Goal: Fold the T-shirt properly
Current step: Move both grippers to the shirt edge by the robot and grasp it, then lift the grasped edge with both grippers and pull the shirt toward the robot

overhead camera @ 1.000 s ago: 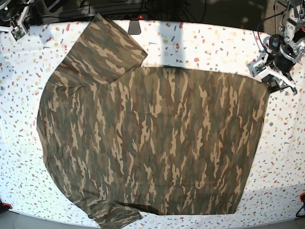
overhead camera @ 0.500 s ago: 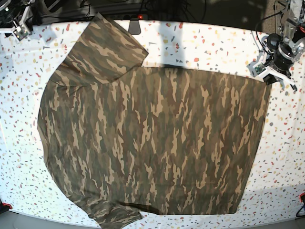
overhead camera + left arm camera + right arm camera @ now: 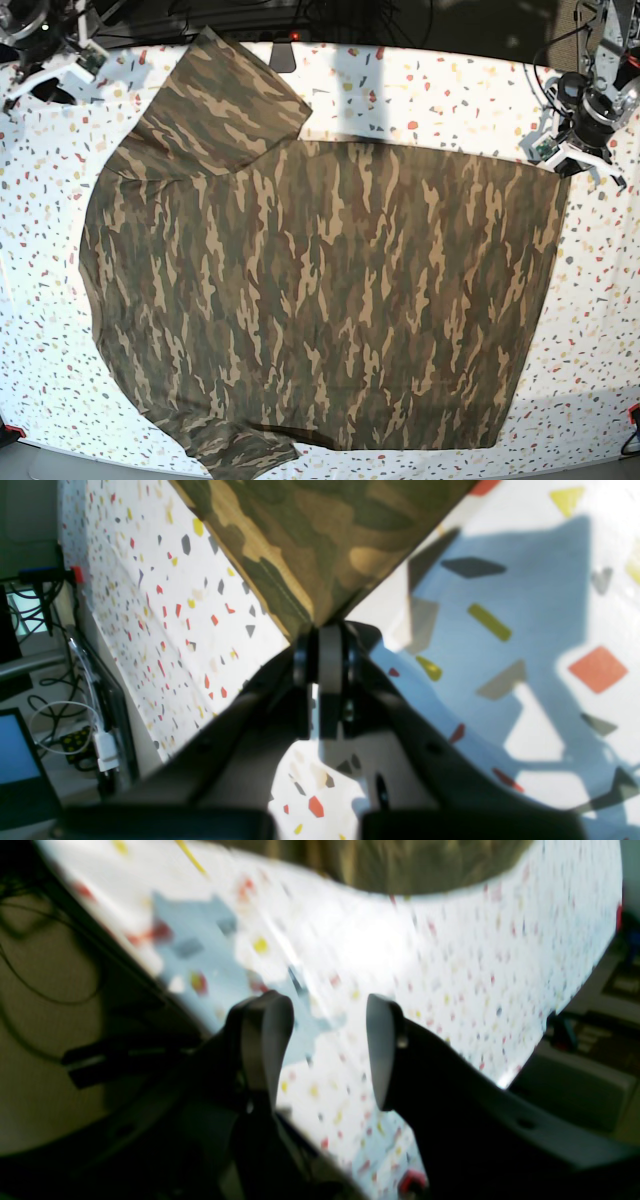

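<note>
t-shirt (image 3: 320, 290): we see it spread flat over the speckled bench (image 3: 450, 100), camo print, no readable writing or label
left pincer (image 3: 322, 630): clamped shut on the t-shirt's hem corner, at the bench's far right in the base view
right pincer (image 3: 325, 1050): jaws apart, holding nothing, above the bench edge

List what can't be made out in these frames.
- T-shirt collar: not visible in base view.
- Lower sleeve: cut off by base view's bottom edge.
- Right hand: right wrist view blurred; shirt only a smear at the top.
- Left hand: how much of the shirt corner it pinches is hidden by its fingers.
</note>
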Controlling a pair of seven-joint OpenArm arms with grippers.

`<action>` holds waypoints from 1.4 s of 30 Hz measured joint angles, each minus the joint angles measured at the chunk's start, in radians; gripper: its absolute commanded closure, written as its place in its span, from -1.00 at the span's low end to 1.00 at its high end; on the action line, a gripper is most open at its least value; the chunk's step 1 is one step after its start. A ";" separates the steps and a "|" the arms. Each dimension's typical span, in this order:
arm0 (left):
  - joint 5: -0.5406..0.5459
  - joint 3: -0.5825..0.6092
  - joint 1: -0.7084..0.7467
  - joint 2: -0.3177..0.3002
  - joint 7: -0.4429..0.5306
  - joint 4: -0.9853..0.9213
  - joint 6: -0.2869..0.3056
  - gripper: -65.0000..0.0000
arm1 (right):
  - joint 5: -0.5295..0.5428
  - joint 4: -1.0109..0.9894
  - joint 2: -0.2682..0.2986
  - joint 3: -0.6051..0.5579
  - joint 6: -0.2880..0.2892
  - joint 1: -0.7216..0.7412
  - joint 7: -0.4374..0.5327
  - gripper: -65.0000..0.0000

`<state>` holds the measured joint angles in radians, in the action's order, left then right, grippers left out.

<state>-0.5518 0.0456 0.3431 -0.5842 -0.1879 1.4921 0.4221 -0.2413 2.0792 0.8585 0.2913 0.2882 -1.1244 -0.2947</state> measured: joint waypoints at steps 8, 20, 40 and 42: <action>0.021 0.000 -0.002 0.000 -0.024 0.003 0.000 1.00 | -0.120 -0.091 0.000 -0.270 -0.001 0.224 -0.048 0.13; 0.023 0.000 -0.003 0.002 -0.032 0.004 0.000 1.00 | -0.127 -0.279 -0.002 -0.476 -0.015 0.463 -0.043 0.13; 0.023 0.000 -0.003 0.002 -0.033 0.004 0.000 1.00 | -0.127 -0.357 -0.047 -0.608 -0.030 0.639 -0.058 0.15; 0.023 0.000 -0.003 0.002 -0.033 0.004 0.000 1.00 | -0.123 -0.357 -0.047 -0.608 -0.023 0.639 -0.058 0.33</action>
<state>-0.5293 0.0460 0.3405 -0.5819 -0.2207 1.4960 0.4221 -0.3645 1.7226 0.8116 -0.3172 0.2657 -0.4854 -0.3531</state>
